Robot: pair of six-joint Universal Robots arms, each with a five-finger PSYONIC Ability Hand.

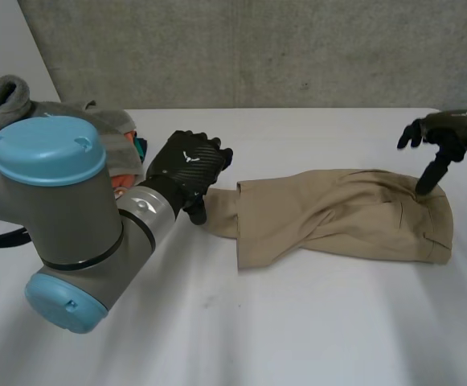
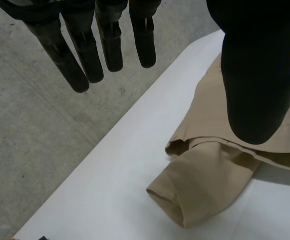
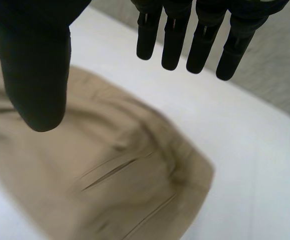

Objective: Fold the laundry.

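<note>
A pair of tan trousers (image 1: 337,217) lies folded across the white table (image 1: 297,322), waist end at the right, leg ends at the left. My left hand (image 1: 186,169) hovers open just above the leg ends (image 2: 194,195), fingers (image 2: 110,45) straight and thumb (image 2: 257,75) apart, holding nothing. My right hand (image 1: 442,141) is open above the waist end, its thumb pointing down near the cloth (image 3: 125,175). Its fingers (image 3: 199,35) are straight and spread from the thumb (image 3: 35,65), with nothing between them.
A heap of other laundry (image 1: 24,104), grey cloth on top with orange and teal beneath, lies at the table's back left behind my left arm (image 1: 64,217). A concrete wall (image 1: 257,48) rises behind the table. The table's far edge (image 2: 135,110) runs close to the leg ends.
</note>
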